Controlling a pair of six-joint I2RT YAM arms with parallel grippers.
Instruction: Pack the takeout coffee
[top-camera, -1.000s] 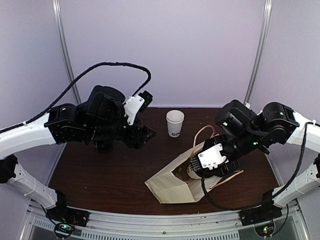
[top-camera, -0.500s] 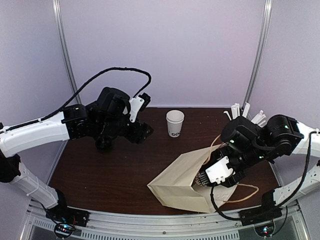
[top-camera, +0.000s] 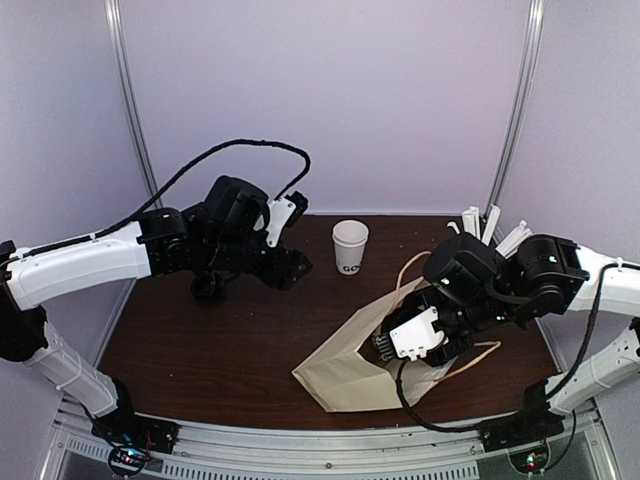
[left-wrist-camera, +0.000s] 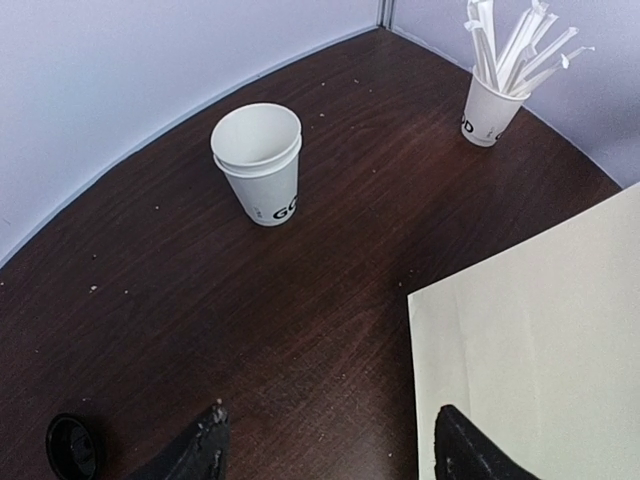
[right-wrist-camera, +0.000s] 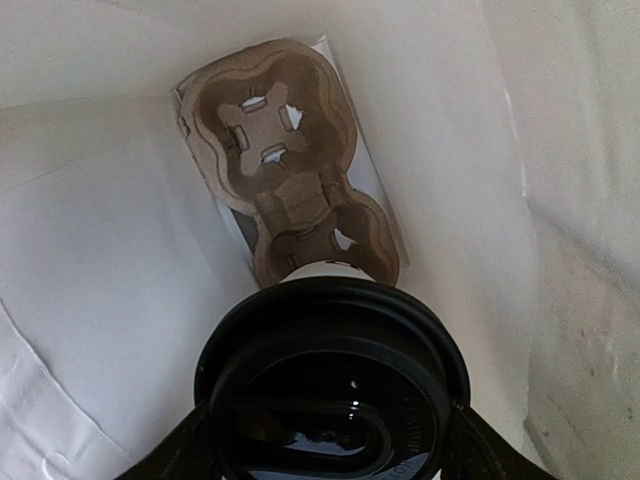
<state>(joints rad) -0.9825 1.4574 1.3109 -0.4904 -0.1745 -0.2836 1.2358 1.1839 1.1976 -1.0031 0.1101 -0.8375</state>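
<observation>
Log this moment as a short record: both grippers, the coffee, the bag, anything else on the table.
Right gripper: inside the paper bag, shut on the lidded cup
Pulp carrier: deeper in the bag, beyond the cup
Left gripper: open, empty, above the table
Open cups: stacked upright, lidless, mid-table
Loose lid: on the table, left side
Stick cup: far right corner

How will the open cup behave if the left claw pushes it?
The cup looks empty and lidless, so probably light: a push may slide or tip it. It seems two cups nested; the top one might lift off alone. Paper rim unsupported, so likely crushes if pinched hard.
</observation>
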